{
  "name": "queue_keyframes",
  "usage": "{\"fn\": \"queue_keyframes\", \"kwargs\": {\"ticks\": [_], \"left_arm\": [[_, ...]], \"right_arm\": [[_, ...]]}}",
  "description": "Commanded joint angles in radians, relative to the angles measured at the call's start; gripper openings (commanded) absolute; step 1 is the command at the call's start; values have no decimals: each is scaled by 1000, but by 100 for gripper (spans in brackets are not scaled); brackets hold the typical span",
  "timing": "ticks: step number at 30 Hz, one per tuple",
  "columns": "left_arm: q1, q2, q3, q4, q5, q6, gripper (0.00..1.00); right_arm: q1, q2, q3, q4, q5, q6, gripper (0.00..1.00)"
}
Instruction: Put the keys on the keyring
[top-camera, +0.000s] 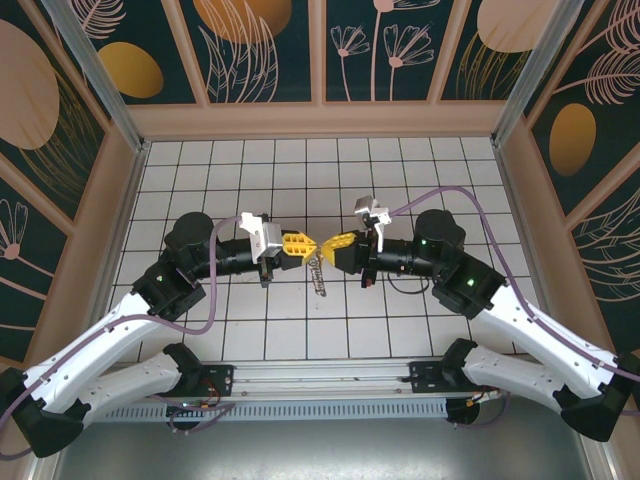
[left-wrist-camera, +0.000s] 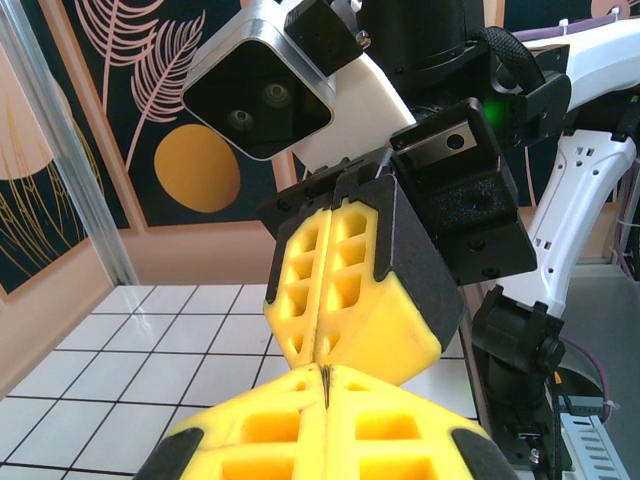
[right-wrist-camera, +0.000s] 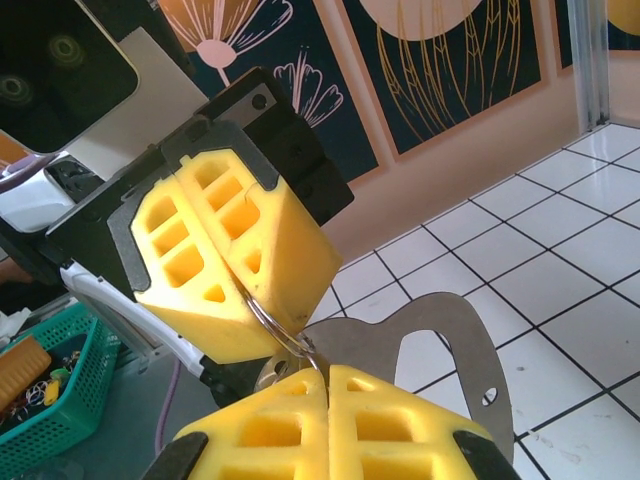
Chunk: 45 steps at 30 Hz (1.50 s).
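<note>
Your left fingers (right-wrist-camera: 190, 250) are clamped together on a thin wire loop (right-wrist-camera: 268, 322). Your right fingers (right-wrist-camera: 270, 430) are pressed together too, tip to tip with them at that loop; what they pinch, I cannot tell. The keyring (right-wrist-camera: 455, 345) hangs just beside the right fingers, over the tiled surface (top-camera: 400, 170).

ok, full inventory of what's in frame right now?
keyring: 1, grey metal, held between the grippers above table centre
wire ring: 1, silvery, from left gripper's seam to the keyring
basket: 1, green, off the table behind the left arm, small items inside
table: 1, white tiles, black grid
walls: dark floral panels, three sides
left gripper: 1, yellow pads, shut on wire ring
right gripper: 1, yellow pads, shut
</note>
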Motion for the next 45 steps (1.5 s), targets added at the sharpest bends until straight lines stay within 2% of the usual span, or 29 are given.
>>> {"fn": "queue_keyframes", "kwargs": {"ticks": [1,9,16,25,32,40,45], "left_arm": [[-6,-25,25,71,101,-3,0],[-6,-17,28,51,101,8,0],[-5,-1,33,57,110,7,0],[-6,-16,25,81,124,-18,0],[-6,-19,21,114,141,-36,0],[-6,-30,30,217,205,-117,0],[-6,-42,32,243,219,-157,0]], "right_arm": [[-35,34,40,-54,70,-44,0],[-31,63,85,-129,93,-110,0],[19,100,162,-253,213,-201,0],[115,137,177,-299,392,-249,0],[115,123,160,-291,388,-226,0],[64,42,120,-178,247,-182,0],[51,59,138,-159,200,-190,0]]}}
